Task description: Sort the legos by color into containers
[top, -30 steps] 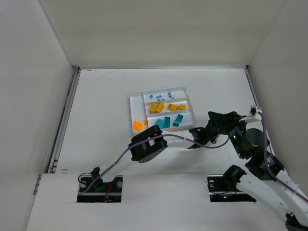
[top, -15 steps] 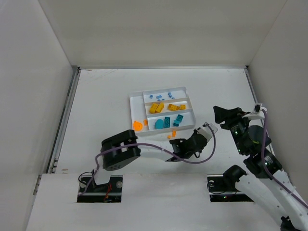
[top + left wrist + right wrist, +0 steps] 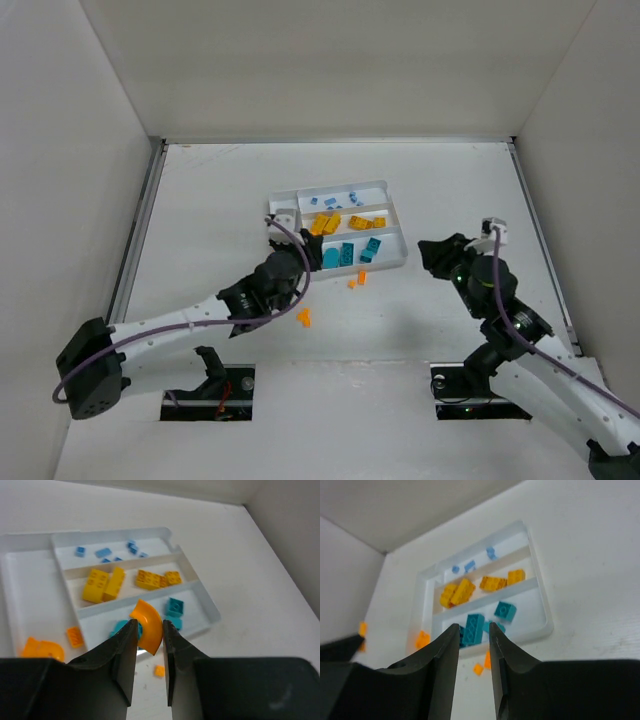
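Observation:
The white tray point(image 3: 385, 185) has light blue legos point(image 3: 330, 200) in its far section, yellow ones point(image 3: 325, 223) in the middle and teal ones point(image 3: 345, 253) in the near one. In the left wrist view, orange pieces point(image 3: 42, 649) lie in the tray's narrow side section. My left gripper point(image 3: 288, 258) hovers over the tray's near-left corner. It is shut on a curved orange lego point(image 3: 152, 619), held between its fingertips. My right gripper point(image 3: 430, 250) hangs right of the tray, its jaws narrowly apart with nothing between them point(image 3: 474, 626).
Small loose orange legos lie on the table in front of the tray point(image 3: 303, 318) point(image 3: 352, 283) point(image 3: 361, 275). White walls enclose the table on the left, back and right. A metal rail point(image 3: 140, 225) runs along the left edge.
My left arm swung from the tray's front right to its near-left corner, carrying the orange piece. My right gripper sank a little and its jaws narrowed.

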Tool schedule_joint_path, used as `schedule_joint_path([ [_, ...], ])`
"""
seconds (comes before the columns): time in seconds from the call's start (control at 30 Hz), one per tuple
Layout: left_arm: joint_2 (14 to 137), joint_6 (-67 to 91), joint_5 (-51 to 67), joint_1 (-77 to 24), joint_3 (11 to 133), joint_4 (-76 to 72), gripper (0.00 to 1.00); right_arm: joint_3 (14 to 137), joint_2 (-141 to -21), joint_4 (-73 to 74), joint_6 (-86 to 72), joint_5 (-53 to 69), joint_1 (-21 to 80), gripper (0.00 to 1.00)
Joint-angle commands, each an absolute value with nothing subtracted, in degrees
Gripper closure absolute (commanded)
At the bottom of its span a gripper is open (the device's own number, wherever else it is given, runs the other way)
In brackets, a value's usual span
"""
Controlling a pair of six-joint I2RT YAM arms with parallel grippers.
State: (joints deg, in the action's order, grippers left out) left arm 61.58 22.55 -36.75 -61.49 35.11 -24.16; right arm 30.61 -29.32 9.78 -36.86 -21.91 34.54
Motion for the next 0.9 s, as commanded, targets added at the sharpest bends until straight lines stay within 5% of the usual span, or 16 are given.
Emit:
schedule_joint_path([
  [0.0,60.6,29.3,-35.8,-53.1,31.9,-21.9,0.85,27.2,-34.3,7.8,-38.0,-19.9,38.8,0.64],
  [0.23,70.6,35.5,-22.8,-39.8,32.0,-25.2,0.84,22.8,-41.8,4.1,-40.9,-23.7,46.9,0.54],
  [0.6,82.9,34.9,-21.1,-35.8,34.5,-30.5,0.81,28.2,-66.7,-4.8,-40.4,-26.4,50.8,0.46],
  [0.87,85.3,34.5,-21.5,-34.6,33.3,-32.3,0.65,32.9,-75.9,-8.7,-39.2,-27.3,51.2,0.46],
])
